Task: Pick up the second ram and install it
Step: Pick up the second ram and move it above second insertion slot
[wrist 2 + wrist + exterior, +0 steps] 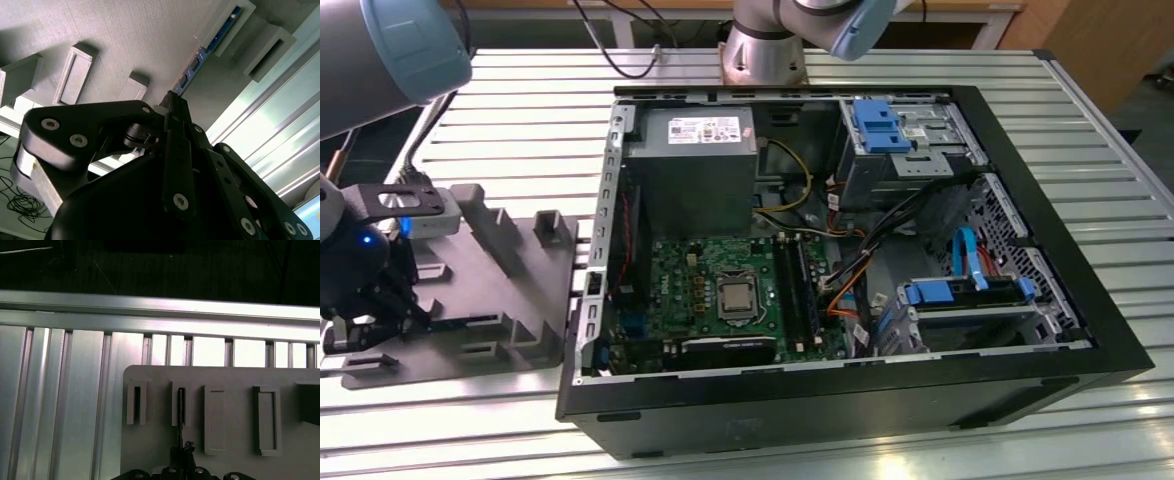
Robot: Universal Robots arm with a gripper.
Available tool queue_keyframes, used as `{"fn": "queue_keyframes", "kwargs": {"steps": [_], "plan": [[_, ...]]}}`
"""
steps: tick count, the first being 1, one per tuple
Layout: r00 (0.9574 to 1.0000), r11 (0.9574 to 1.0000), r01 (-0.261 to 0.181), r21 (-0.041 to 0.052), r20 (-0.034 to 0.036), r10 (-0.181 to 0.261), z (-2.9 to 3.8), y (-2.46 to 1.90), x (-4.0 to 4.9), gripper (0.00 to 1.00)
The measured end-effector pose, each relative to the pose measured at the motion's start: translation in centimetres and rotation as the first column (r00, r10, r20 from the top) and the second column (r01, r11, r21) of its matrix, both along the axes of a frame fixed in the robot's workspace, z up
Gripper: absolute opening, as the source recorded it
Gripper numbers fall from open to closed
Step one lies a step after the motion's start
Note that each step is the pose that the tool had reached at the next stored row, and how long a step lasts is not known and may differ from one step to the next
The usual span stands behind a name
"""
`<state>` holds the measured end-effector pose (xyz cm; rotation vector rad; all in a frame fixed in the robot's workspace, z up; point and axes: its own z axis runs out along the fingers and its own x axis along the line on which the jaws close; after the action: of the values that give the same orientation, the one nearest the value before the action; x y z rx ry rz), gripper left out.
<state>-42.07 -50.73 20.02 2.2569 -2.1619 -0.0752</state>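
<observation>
one ram [215, 40] sits in grey tray [520, 290] on slatted metal table [520, 100].

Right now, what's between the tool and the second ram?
Nothing: in the second wrist view the tool sits at the end of the second ram, slotted in the gray holder.

Raised blocks [491, 215] stud the gray holder [480, 300] at the exterior view's left. The second ram [202, 56] stands edge-on in a narrow slot, walls close on both faces, with the gripper [172, 100] just beside its end. Inside the open case [854, 410], orange and black cables [847, 288] crowd the memory slots [794, 290] from the exterior view's right. The power supply [687, 165] rises beyond them.
</observation>
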Motion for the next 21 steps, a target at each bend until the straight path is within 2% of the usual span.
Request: {"fn": "queue_keyframes", "kwargs": {"steps": [9, 13, 21], "plan": [[0.9999, 0.9999, 0.011, 0.0000, 0.0000, -0.011, 0.00, 0.00, 0.00, 0.12], [0.9999, 0.9999, 0.011, -0.0001, 0.0000, -0.011, 0.26, 0.00, 0.00, 0.12], [0.9999, 0.9999, 0.011, -0.0002, -0.0001, -0.011, 0.36, 0.00, 0.00, 0.12]]}}
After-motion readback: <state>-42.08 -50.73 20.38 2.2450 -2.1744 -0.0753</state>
